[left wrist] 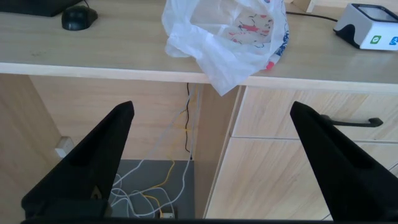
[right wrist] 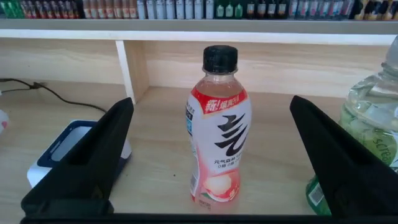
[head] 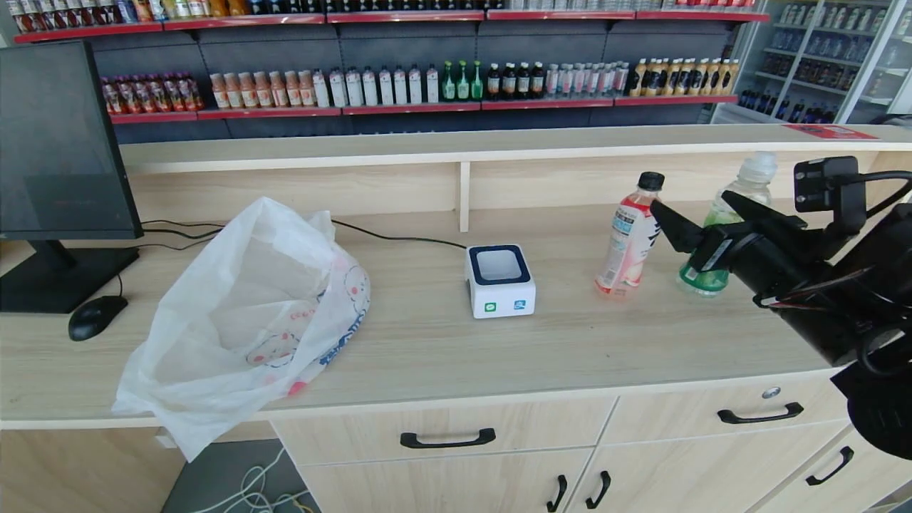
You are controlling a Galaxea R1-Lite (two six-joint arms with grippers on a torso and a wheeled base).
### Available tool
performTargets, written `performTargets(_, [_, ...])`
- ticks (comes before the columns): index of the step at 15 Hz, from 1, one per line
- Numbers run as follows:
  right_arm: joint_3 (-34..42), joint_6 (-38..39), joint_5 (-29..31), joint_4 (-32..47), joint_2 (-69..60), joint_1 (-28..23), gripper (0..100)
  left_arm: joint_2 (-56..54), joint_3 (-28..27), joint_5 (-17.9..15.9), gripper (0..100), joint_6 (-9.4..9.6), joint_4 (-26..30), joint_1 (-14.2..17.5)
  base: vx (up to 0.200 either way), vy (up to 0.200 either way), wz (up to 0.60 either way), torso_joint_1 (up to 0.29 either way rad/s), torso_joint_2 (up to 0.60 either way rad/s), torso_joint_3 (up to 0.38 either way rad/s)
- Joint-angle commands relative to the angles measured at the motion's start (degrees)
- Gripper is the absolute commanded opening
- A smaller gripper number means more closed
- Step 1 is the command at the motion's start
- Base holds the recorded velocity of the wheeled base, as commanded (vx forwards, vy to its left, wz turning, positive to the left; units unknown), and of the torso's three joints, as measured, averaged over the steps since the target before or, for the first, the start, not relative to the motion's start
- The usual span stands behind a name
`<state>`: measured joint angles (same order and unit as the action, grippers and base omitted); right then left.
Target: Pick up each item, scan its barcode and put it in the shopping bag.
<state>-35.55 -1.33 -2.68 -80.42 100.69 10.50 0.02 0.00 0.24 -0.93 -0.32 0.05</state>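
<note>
Pink-labelled and capped in black, the pink bottle stood upright on the pale wood counter, at about 3 o'clock from the scanner and well apart from it. Just beside it, at its 3 o'clock, stood the green bottle, clear above a green base, with a white cap; the two did not touch.

The right hand hung at roughly 4 o'clock from the pink bottle, released, its dark fingers spread wide. In the right wrist view the pink bottle sat between them but beyond their tips, touched by neither. In the head view the hand partly covered the green bottle.

The scanner, a white box with a dark-framed window on top, sat mid-counter, a black cable running off from it toward 10 o'clock. At its 8 o'clock lay the shopping bag, white and printed in pink and blue, crumpled with its mouth agape, one corner drooping over the counter's near edge.

The left hand was also released, fingers wide apart, held below the counter's edge and facing the drawers.

At 9 o'clock from the bag stood a dark monitor with a black mouse near its foot. At 12 o'clock, behind the counter, shelves carried rows of bottled drinks.
</note>
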Motion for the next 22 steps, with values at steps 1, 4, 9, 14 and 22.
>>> performTargets(1, [-0.49,0.36,-0.39,-0.70,5.65,-0.39,100,0.06,0.00,0.02,100,-0.04,-0.03,0.04,0.000,0.000,0.00,0.000,0.00,0.000])
performTargets(4, [-5.59,1.42,-3.65,-1.40,10.49,-2.41,100,0.06,0.00,0.02,100,-0.04,-0.03,0.04,0.000,0.000,0.00,0.000,0.00,0.000])
performTargets(9, [-7.08,2.21,-4.17,-2.11,13.21,-1.53,100,-0.02,0.00,0.02,100,-0.04,-0.03,0.04,0.000,0.000,0.00,0.000,0.00,0.000])
performTargets(14, [-10.24,2.47,-4.61,-2.11,16.64,-1.79,100,0.06,0.00,0.02,100,-0.04,-0.03,0.04,0.000,0.000,0.00,0.000,0.00,0.000])
performTargets(22, [-15.43,-0.43,-6.55,-1.58,21.83,-4.17,100,-0.02,0.00,0.02,100,-0.04,-0.03,0.04,0.000,0.000,0.00,0.000,0.00,0.000])
